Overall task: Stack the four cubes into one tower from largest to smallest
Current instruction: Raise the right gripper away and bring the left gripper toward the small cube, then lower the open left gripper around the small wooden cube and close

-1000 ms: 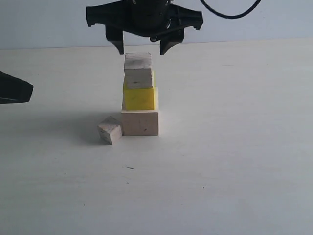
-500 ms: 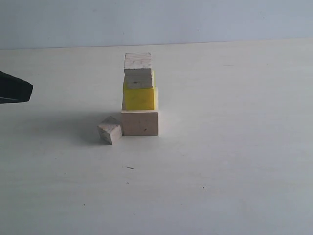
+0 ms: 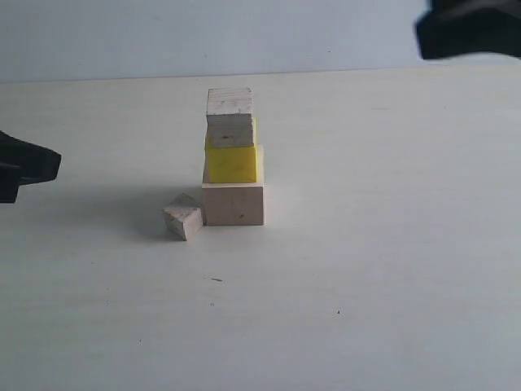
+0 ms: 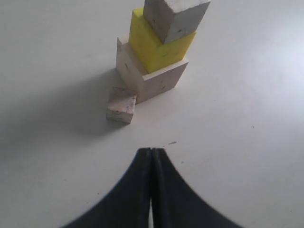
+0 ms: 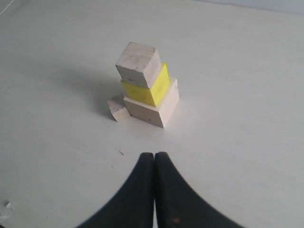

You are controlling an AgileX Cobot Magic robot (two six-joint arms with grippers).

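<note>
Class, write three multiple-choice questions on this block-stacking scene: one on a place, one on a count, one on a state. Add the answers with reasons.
1. Where is the small pale wooden cube? A) atop the tower B) on the white table beside the large pale wooden cube C) in a gripper
2. How many cubes are stacked? A) two B) four C) three
3. How are the black left gripper and right gripper? A) both shut, empty B) both open C) one holding a cube
1 B: it sits at the stack's foot. 2 C: large cube, bright yellow cube, medium pale wooden cube. 3 A: each pair of jaws meets with nothing between.
</note>
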